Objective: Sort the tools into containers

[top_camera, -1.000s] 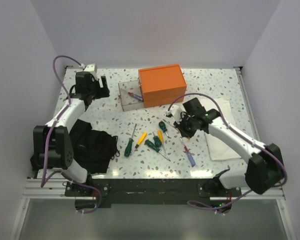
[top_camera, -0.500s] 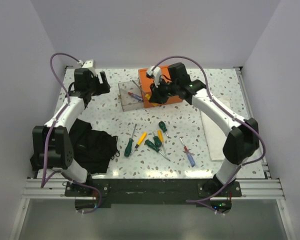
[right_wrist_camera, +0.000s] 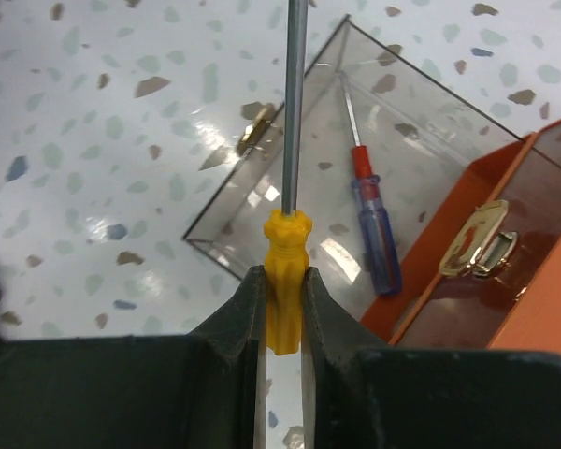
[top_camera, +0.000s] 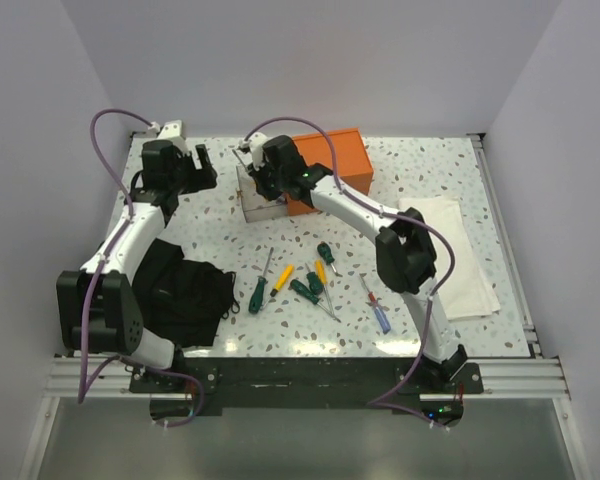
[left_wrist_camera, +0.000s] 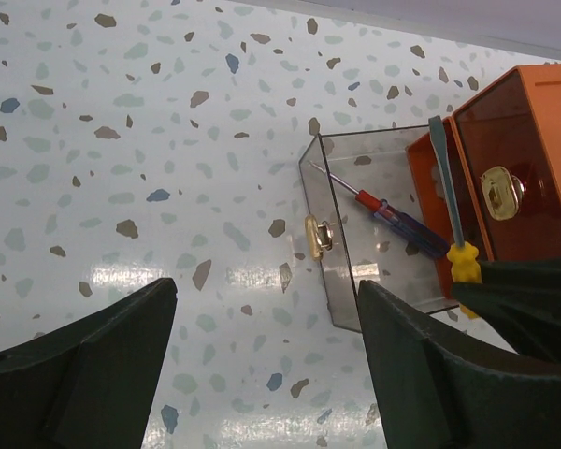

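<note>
A: How far along is the sorting judged to be?

B: It is judged to be at an early stage. At the far left nothing is held by the left gripper (left_wrist_camera: 266, 309); its fingers are spread wide above the speckled table (top_camera: 430, 170), short of the bins. Nearer the arm bases a crumpled black cloth (top_camera: 185, 290) is seen, and it is not part of the sorting.

A: What has been put away?

B: Only one tool is seen inside the small clear plastic rectangular bin (left_wrist_camera: 329, 271): a thin red-and-blue-handled screwdriver (left_wrist_camera: 397, 223) lying slantwise on the bottom. No tool can be made out in the larger orange rectangular box (top_camera: 345, 165), which touches the bin's right side.

A: And the right gripper (right_wrist_camera: 282, 281)?

B: Its fingers are pinched on the handle of a yellow-handled screwdriver (right_wrist_camera: 285, 238), with the metal shaft pointing away over the bin. The tool is held above the bin's near edge and has not been released.

A: What is left?

B: Six or seven loose screwdrivers (top_camera: 305, 285) with green, yellow or red-and-blue handles are scattered mid-table. Beyond them, at the right, a folded white towel (top_camera: 465, 265) is seen.
</note>
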`<act>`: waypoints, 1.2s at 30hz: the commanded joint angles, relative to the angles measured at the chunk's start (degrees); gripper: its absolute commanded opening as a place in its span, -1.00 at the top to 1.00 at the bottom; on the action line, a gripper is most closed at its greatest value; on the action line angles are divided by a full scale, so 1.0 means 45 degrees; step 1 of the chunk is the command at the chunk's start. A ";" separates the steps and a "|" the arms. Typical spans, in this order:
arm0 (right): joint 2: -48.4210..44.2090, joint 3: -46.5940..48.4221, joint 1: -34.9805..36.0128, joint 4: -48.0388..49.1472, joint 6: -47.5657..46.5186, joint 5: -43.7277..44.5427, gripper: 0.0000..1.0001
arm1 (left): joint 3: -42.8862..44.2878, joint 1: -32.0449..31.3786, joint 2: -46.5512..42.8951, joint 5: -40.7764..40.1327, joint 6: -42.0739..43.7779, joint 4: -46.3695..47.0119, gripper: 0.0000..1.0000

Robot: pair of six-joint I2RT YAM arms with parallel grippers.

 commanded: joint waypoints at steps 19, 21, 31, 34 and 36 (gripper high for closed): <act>-0.4612 -0.3766 0.0130 -0.0897 -0.1654 0.1467 -0.01 | -0.0022 0.0112 -0.0146 0.0362 -0.0519 0.0867 -0.67; -0.5569 -0.5369 -0.0064 -0.2729 -0.2337 0.1918 -0.01 | -0.0179 0.0131 -0.0321 0.0305 -0.0383 0.0809 -0.67; -1.0905 -1.1211 -0.0768 -0.7714 -0.2344 0.1217 -0.05 | -0.0842 0.0287 -0.0321 -0.1861 0.4537 0.0533 -0.68; -1.0984 -1.1739 -0.0788 -0.8167 -0.1598 0.1038 -0.04 | -0.0727 0.0386 -0.0303 -0.1903 0.4560 0.0517 -0.68; -1.0965 -1.1877 -0.0807 -0.7796 -0.1285 0.1293 -0.11 | -0.0571 0.0386 -0.0438 -0.1787 0.4190 0.0302 -0.68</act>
